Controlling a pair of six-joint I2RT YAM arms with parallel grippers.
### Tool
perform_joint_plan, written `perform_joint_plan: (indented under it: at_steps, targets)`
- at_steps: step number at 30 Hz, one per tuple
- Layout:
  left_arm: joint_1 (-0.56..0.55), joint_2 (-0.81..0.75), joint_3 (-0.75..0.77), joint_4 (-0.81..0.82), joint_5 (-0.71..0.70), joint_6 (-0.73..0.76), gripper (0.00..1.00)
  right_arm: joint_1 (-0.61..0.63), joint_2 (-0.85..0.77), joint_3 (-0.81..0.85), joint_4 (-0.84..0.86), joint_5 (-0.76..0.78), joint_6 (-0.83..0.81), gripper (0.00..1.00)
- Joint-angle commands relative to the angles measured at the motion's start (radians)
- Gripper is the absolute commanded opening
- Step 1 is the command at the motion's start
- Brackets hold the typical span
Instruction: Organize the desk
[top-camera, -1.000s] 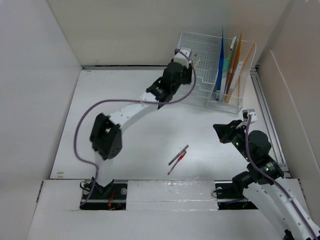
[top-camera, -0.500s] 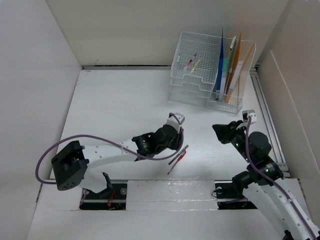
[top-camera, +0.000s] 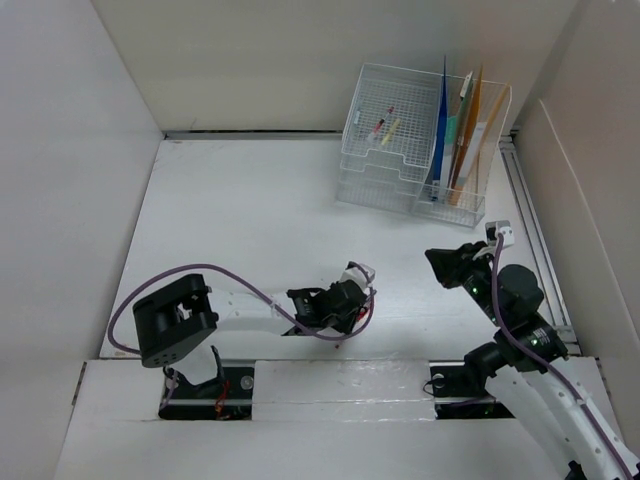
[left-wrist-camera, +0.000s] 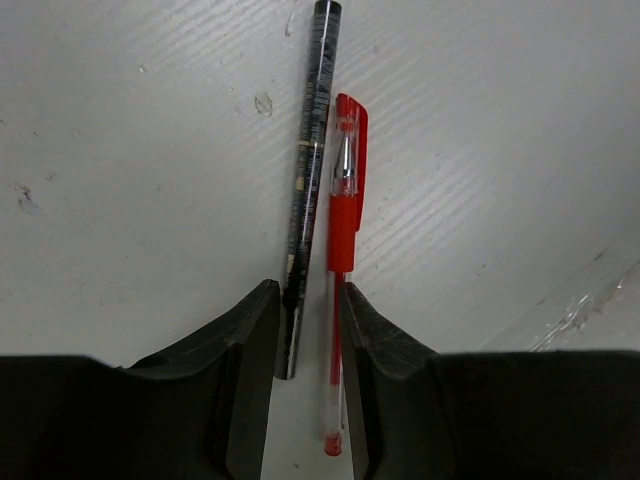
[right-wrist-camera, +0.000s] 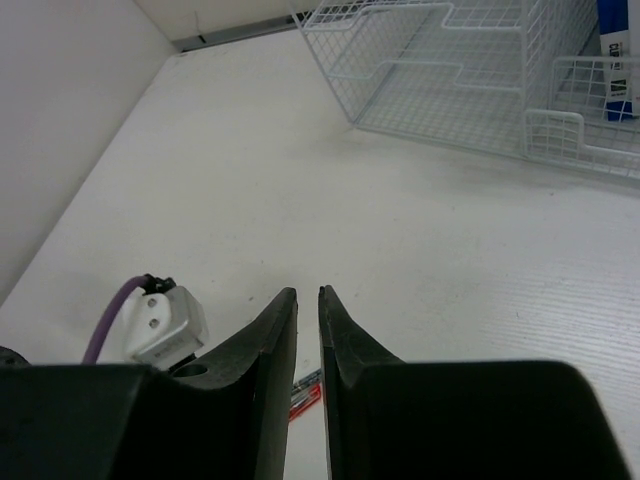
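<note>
- Left wrist view: the left end effector (left-wrist-camera: 311, 292) is down at the desk (left-wrist-camera: 130, 150). Its two dark fingers (left-wrist-camera: 255, 350) stand either side of the near ends of a black pen (left-wrist-camera: 312, 150) and a red pen (left-wrist-camera: 345, 200).
- The two lie flat on the desk, side by side and almost parallel. The black pen touches the inner edge of one finger, and the red pen runs just beside the other.
- Only a narrow gap is left between those fingers. I cannot tell whether they are pinching the pair or only bracketing it.
- From above, the left arm (top-camera: 240, 305) is folded low along the near edge of the desk.
- The right end effector (right-wrist-camera: 307, 292) hangs over the right side of the desk. Its fingers are drawn close with a thin slit between them, and nothing is in it.
- The desk is a matte white top between white walls. In its far right corner stands a wire-mesh organizer (top-camera: 370, 175). Upright folders (top-camera: 455, 130) fill its right part, and a few small pens (top-camera: 383, 125) lie on its top tray.
</note>
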Motion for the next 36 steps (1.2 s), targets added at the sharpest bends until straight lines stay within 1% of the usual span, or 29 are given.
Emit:
perform_joint_plan:
  at_steps: [1,5,14,15,17,20,24,29,36]
  targets:
    - [-0.005,0.023,0.036,0.001,-0.042,-0.013,0.26,0.006,0.001,0.011,0.04,-0.007,-0.003,0.2]
    - [-0.005,0.055,0.047,-0.007,-0.06,-0.016,0.24,0.006,-0.002,0.019,0.036,-0.004,-0.006,0.19]
    - [-0.005,0.065,0.034,-0.001,-0.086,-0.017,0.22,0.006,0.012,0.016,0.046,-0.011,-0.003,0.18]
    - [-0.005,0.06,0.03,0.01,-0.085,-0.02,0.2,0.006,0.013,0.017,0.048,-0.013,-0.003,0.16]
    - [-0.005,0.051,0.03,0.015,-0.085,-0.016,0.18,0.006,0.016,0.017,0.049,-0.013,-0.003,0.16]
    - [-0.005,0.026,0.028,0.035,-0.079,-0.01,0.19,0.006,0.016,0.017,0.049,-0.014,-0.003,0.16]
    - [-0.005,-0.006,0.021,0.05,-0.085,-0.002,0.26,0.006,0.016,0.017,0.049,-0.016,0.0,0.16]
    - [-0.005,0.005,0.01,0.056,-0.093,-0.007,0.26,0.006,0.015,0.014,0.049,-0.016,0.0,0.16]
    - [-0.005,0.074,0.022,0.044,-0.105,-0.001,0.2,0.006,0.004,0.014,0.043,-0.014,0.002,0.16]
